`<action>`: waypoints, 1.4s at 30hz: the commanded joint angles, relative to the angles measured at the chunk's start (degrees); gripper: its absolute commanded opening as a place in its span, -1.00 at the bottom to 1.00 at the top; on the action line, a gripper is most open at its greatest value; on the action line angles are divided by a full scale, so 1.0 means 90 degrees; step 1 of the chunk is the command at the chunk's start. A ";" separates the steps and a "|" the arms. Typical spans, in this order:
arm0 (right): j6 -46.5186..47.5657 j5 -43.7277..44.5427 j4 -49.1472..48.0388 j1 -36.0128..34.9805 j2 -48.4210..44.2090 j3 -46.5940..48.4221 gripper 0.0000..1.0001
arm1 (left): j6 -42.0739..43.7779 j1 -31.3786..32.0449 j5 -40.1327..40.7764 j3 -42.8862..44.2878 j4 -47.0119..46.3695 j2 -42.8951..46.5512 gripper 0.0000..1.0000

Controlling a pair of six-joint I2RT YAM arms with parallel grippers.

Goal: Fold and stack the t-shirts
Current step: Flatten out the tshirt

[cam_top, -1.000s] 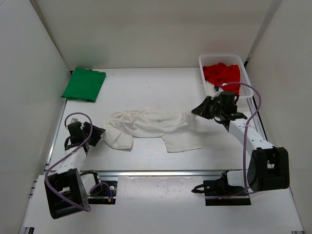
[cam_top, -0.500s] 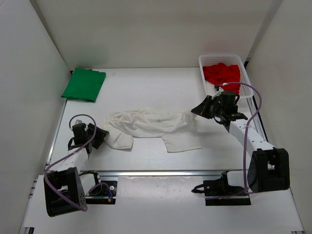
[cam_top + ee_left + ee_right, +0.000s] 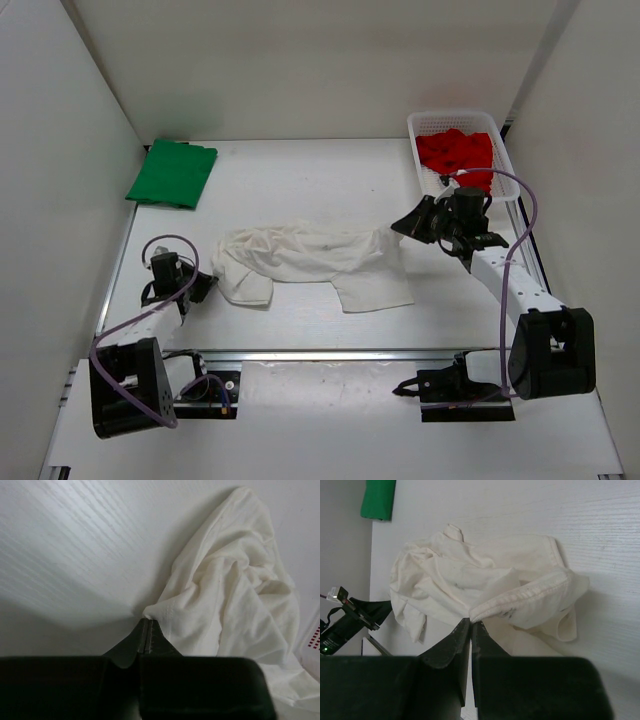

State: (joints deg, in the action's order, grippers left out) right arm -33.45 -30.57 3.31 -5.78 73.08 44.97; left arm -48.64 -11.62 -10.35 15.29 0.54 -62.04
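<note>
The white t-shirt [image 3: 310, 262] lies crumpled across the middle of the table. My left gripper [image 3: 207, 284] sits low at its left end, and in the left wrist view it [image 3: 146, 624] is shut with a corner of the white t-shirt's [image 3: 220, 605] edge pinched at the tips. My right gripper [image 3: 401, 227] holds the shirt's right end. In the right wrist view it [image 3: 471, 622] is shut on a thick seamed hem of the white t-shirt [image 3: 470, 580], lifted a little. The green t-shirt [image 3: 172, 172] lies folded at the back left. The red t-shirt [image 3: 455, 152] is bunched in the basket.
The white mesh basket [image 3: 450, 119] stands at the back right, just behind my right arm. White walls close in the table on the left, back and right. A metal rail runs along the near edge in front of the arm bases.
My left gripper has dipped a little at the white t-shirt's left edge and gone from open to shut on it. The right arm has stayed where it was.
</note>
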 commanded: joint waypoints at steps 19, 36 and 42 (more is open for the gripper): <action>-0.0395 -0.0306 -0.0136 -0.0128 -0.1019 0.1284 -1.00 | 0.0901 0.1582 0.0231 0.7723 0.1915 -0.1461 -1.00; -0.0345 -0.0832 -0.0797 0.0115 -0.0913 -0.0543 -1.00 | 0.0073 -0.0427 -0.0637 0.0696 -0.0370 -0.0138 0.28; -0.0384 -0.0959 -0.1012 0.0027 -0.0806 -0.0661 -1.00 | -0.0171 -0.0663 -0.0754 0.0361 -0.0967 -0.0810 0.08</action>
State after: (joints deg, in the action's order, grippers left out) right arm -37.30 -37.80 -1.76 -5.04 65.60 39.35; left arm -49.08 -17.69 -15.86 18.98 -4.01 -66.98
